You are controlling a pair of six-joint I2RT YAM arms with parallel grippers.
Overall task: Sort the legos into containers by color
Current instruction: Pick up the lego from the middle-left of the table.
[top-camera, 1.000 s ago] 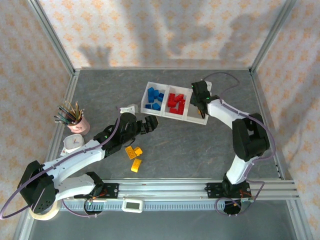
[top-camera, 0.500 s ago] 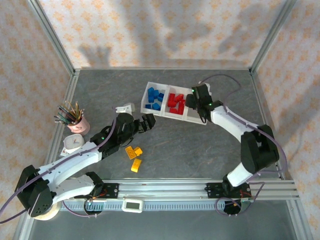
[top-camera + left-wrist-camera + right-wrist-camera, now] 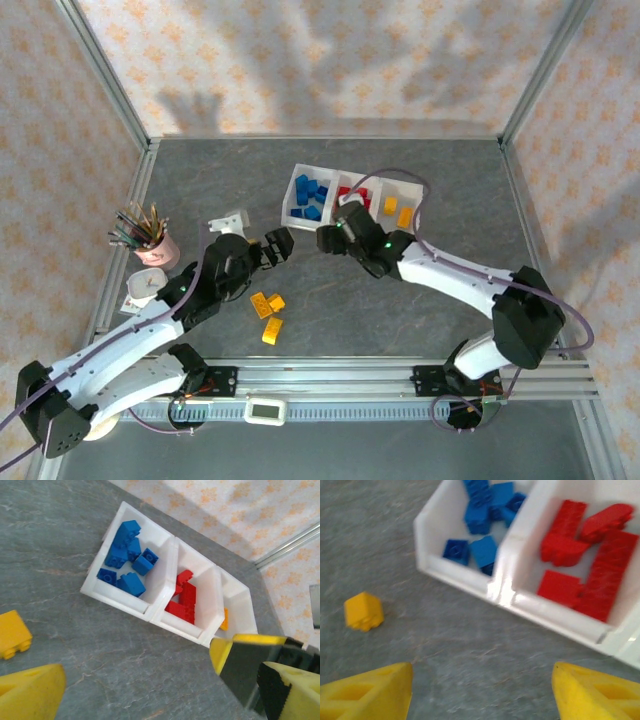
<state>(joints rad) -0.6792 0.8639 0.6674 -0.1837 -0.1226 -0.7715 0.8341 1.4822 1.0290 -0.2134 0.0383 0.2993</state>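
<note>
The white tray [image 3: 296, 183] holds blue legos [image 3: 310, 195] in its left compartment, red legos [image 3: 352, 194] in the middle one and two yellow-orange legos [image 3: 396, 209] in the right one. Three yellow legos [image 3: 268, 312] lie on the table in front of my left gripper [image 3: 279, 243], which hangs open and holds nothing. In the left wrist view the tray [image 3: 150, 611] lies ahead and one yellow lego [image 3: 12, 635] at the left edge. My right gripper [image 3: 327, 239] stands open over bare table just in front of the tray [image 3: 500, 587], with a yellow lego [image 3: 364, 611] to its left.
A pink pencil cup [image 3: 155, 245] stands at the left, with a small white dish [image 3: 146, 287] beside it. Metal frame rails edge the table.
My right gripper has swung from above the tray's right compartment to the table in front of the tray, and two yellow legos now show there. My left gripper has drawn back slightly leftward.
</note>
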